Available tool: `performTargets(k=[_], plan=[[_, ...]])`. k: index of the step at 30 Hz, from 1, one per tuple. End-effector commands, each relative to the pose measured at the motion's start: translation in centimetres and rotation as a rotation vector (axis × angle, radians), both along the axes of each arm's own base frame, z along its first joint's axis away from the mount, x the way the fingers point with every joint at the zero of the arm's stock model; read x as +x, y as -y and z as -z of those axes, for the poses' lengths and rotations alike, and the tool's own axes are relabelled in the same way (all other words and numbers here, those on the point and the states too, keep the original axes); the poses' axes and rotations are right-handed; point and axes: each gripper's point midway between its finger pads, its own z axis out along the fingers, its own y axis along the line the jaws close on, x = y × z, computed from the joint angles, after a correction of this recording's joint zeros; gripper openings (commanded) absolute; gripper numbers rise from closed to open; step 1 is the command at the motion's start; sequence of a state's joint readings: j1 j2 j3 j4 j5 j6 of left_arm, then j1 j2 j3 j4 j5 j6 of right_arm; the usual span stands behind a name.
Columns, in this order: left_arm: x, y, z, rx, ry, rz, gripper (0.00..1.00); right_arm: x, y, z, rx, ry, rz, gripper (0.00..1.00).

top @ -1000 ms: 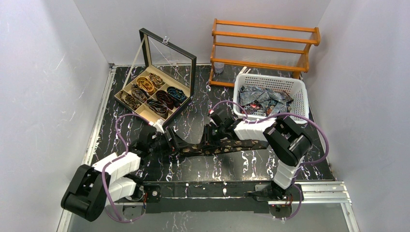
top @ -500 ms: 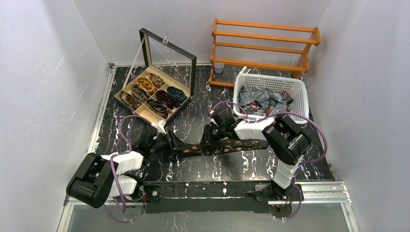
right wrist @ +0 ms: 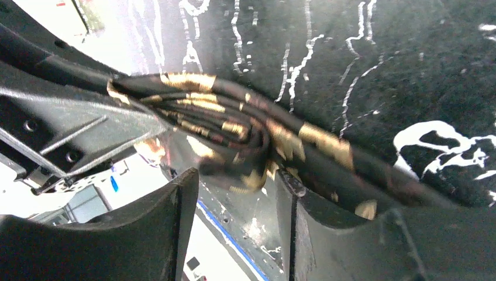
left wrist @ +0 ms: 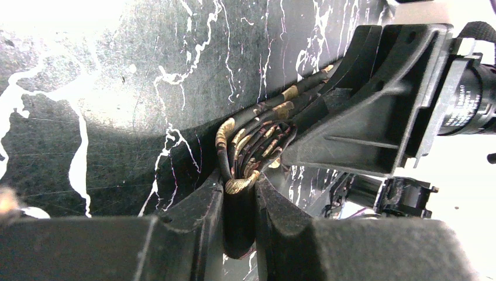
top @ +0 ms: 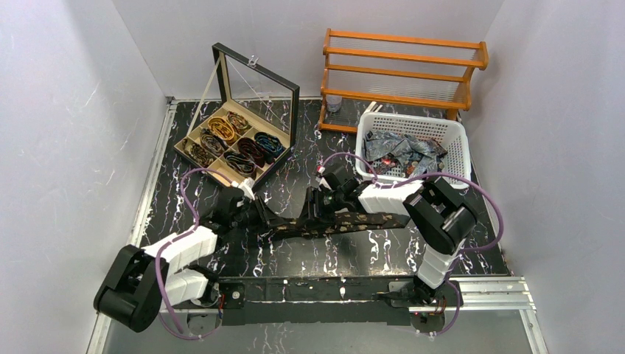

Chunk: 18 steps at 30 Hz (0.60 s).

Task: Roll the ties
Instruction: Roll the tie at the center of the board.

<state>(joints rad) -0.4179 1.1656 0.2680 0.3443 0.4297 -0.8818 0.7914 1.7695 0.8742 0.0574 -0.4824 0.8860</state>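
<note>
A dark tie with gold spots (top: 354, 221) lies across the table's middle, its left end rolled into a small coil (left wrist: 257, 146). My left gripper (left wrist: 240, 188) is shut on the coil's edge, with folded layers pinched between its fingers. Facing it from the right, my right gripper (right wrist: 237, 181) stands open. The coil (right wrist: 234, 134) sits just past its fingertips, touching the right finger (right wrist: 292, 187). From above, both grippers meet over the coil, the left gripper (top: 269, 221) beside the right gripper (top: 313, 214).
An open glass-lidded box (top: 193, 134) at the back left holds several rolled ties. A white basket (top: 457, 158) at the back right holds loose ties, with a wooden rack (top: 402, 74) behind it. Purple cables loop over both arms.
My left gripper has closed onto the coil's edge. My right gripper has opened and let go of the coil. The left arm's elbow has swung.
</note>
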Motion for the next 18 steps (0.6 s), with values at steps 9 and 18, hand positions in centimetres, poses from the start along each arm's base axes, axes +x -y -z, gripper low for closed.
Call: performTargets(k=[9,18], plan=[[0.4,-4.7,-1.0,0.376,-0.064,-0.077,0.0,3.2,1.0,-6.4,-0.031,0.285,-0.048,0.64],[0.6,-6.8,-2.8,0.768,-0.056,-0.042,0.0,4.3,3.3,-4.8,-0.132,0.284,0.018,0.64]])
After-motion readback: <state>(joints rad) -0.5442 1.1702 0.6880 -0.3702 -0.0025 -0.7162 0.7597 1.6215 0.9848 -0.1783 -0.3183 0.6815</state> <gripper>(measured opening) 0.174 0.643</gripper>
